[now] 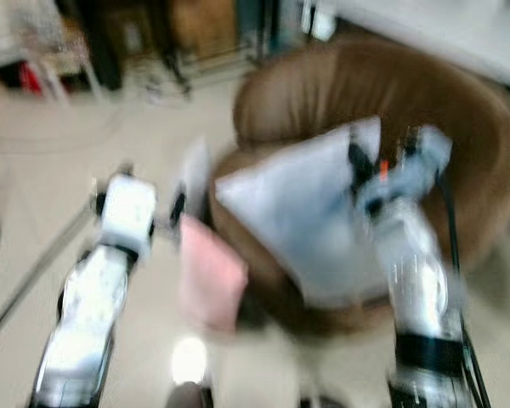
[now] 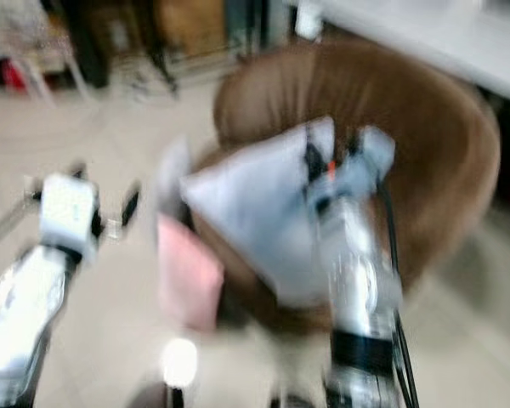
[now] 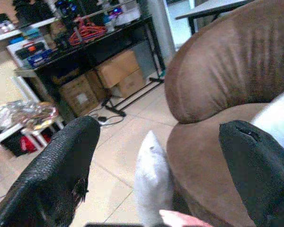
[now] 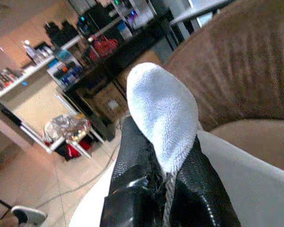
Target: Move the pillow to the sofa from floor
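Brown and plush, the round sofa (image 1: 459,144) carries the white pillow (image 1: 302,212) on its seat, one corner pinched in the right gripper (image 4: 165,165). Left gripper (image 3: 156,175) hangs spread wide above the tiles. Beside the sofa stand a second white pillow (image 3: 153,175) and a pink cushion (image 1: 211,276); cardboard boxes (image 3: 116,75) sit beyond.

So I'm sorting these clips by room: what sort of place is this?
Probably a living room doubling as storage: a round brown sofa, a tiled floor, and cardboard boxes under a cluttered black table.
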Controlling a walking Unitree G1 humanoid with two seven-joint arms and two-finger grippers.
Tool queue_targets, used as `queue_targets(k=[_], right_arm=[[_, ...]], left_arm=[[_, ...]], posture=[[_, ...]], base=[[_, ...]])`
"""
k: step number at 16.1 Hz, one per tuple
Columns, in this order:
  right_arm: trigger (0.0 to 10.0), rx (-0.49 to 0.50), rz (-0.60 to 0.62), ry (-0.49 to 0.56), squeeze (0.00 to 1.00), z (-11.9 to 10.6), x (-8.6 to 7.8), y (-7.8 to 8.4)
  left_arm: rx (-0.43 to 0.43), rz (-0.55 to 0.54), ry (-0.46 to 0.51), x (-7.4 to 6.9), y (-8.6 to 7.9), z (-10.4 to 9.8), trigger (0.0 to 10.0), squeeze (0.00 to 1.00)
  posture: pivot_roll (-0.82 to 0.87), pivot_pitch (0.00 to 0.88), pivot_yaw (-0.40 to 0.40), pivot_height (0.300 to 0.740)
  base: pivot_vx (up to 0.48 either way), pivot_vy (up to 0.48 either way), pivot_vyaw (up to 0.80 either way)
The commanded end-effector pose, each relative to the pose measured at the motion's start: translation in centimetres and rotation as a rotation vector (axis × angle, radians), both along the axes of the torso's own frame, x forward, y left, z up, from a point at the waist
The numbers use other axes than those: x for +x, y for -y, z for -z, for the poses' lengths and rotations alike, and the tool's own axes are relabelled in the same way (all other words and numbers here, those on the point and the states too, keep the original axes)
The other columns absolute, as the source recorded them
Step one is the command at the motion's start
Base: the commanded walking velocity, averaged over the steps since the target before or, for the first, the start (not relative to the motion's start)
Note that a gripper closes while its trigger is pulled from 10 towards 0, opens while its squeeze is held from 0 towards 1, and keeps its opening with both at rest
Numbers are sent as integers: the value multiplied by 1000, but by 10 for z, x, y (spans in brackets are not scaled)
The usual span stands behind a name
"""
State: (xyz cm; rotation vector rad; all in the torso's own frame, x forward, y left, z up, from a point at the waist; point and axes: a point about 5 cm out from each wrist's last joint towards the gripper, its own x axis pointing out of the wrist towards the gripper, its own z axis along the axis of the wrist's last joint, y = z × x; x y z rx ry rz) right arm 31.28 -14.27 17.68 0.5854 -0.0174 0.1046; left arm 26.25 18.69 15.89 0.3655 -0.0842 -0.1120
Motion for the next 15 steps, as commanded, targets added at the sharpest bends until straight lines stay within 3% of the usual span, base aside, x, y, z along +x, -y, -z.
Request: queue_targets(k=[1,4,5,6,8,10,11,15], right_arm=[[10000,-7,35,-14,0,7,-3,10],[10000,-160,55,-32,0,16,-9,13],[10000,-159,54,-23,0,16,-10,13],[10000,-87,81,-25,0,17,-12,15],[10000,-75,69,-48,0,19,-14,13],[10000,-127,78,-64,0,24,-13,13],[10000,-217,109,-90,0,28,-12,15],[10000,-138,39,-33,0,24,-13,7]], left_arm=[[8,1,6,-4,-2,-3,10000,0],[18,1,-10,-9,-4,-2,10000,0],[18,4,-14,-9,-5,-1,10000,0],[18,9,-20,-9,-4,1,10000,0],[13,16,-23,-9,-2,1,10000,0],[-37,18,-5,-9,0,-3,10000,0],[-39,21,8,-8,0,-4,10000,0],[-10,20,0,-8,-4,-4,10000,0]], posture=[[2,0,-25,740],[-4,0,-12,740],[-5,0,-9,740],[-7,0,-5,740],[-10,0,5,740],[-11,0,10,740],[-10,0,10,740],[9,0,6,740]], base=[[0,0,0],[0,0,0],[0,0,0],[0,0,0],[0,0,0],[0,0,0],[0,0,0],[0,0,-795]])
